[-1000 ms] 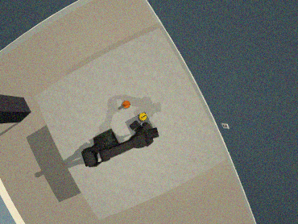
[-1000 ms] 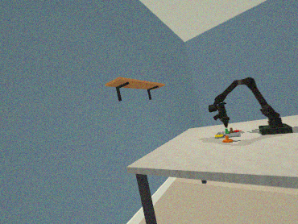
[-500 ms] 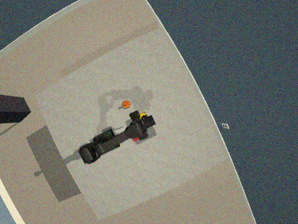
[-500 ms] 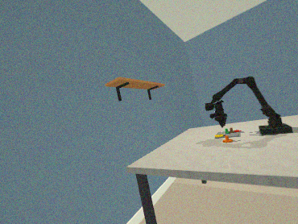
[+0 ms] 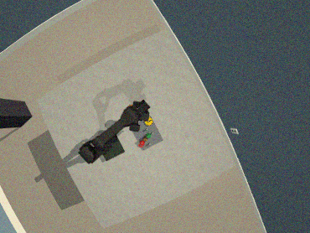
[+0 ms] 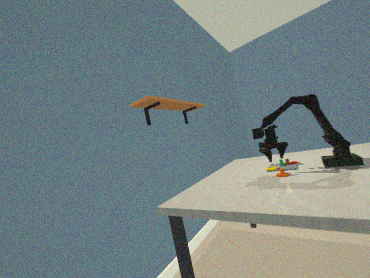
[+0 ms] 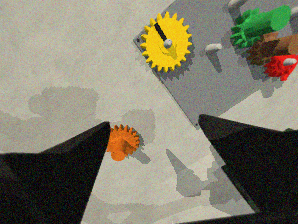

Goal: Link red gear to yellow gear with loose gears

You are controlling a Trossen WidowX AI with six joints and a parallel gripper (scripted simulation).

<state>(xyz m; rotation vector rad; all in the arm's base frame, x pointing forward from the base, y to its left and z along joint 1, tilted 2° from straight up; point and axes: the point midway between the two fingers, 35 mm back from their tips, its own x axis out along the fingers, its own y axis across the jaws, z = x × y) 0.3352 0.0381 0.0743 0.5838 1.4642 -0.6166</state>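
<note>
My gripper is wide open and empty, raised above the table. An orange gear stands on the table beside the grey board, near the left finger in the wrist view and partly hidden by it. The yellow gear with its black stripe is on a peg near a board corner. A green gear, a brown gear and the red gear are close together across the board. Whether their teeth mesh is unclear.
A bare peg stands between the yellow gear and the brown one. Another peg shows at the wrist view's top edge. The arm's shadow falls across the table. A wooden shelf hangs on the wall, far from the arm.
</note>
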